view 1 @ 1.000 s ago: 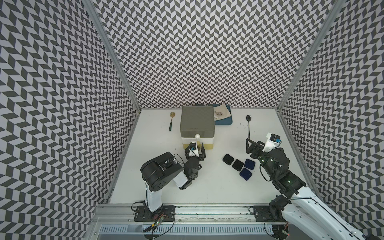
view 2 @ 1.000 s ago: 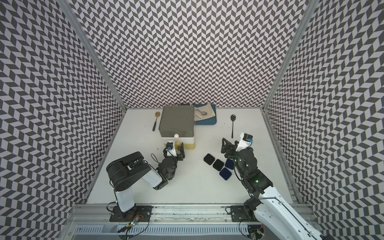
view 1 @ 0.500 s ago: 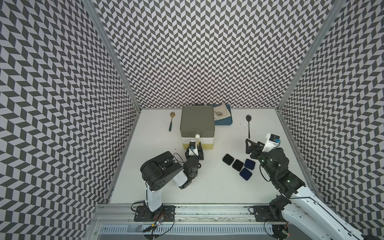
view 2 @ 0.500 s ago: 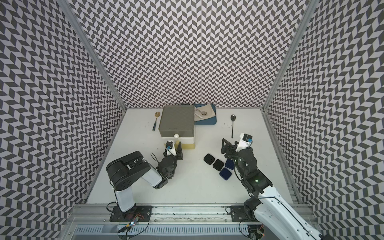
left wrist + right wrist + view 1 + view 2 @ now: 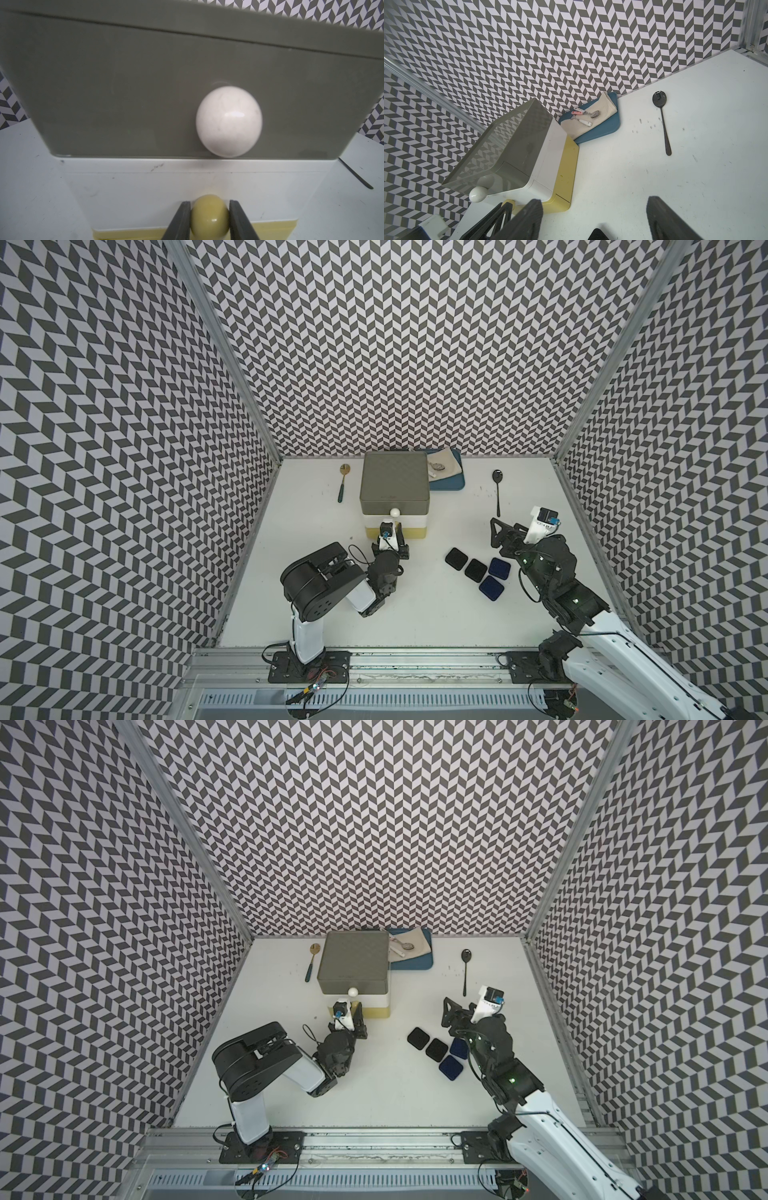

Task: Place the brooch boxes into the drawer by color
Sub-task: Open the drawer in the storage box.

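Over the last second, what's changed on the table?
The left gripper closed onto the yellow knob at the bottom of the drawer unit, taking hold of it. The unit itself, the four boxes and the open right gripper stayed where they were.

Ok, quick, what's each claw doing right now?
Left claw: closed on the yellow knob.
Right claw: open, holding nothing.
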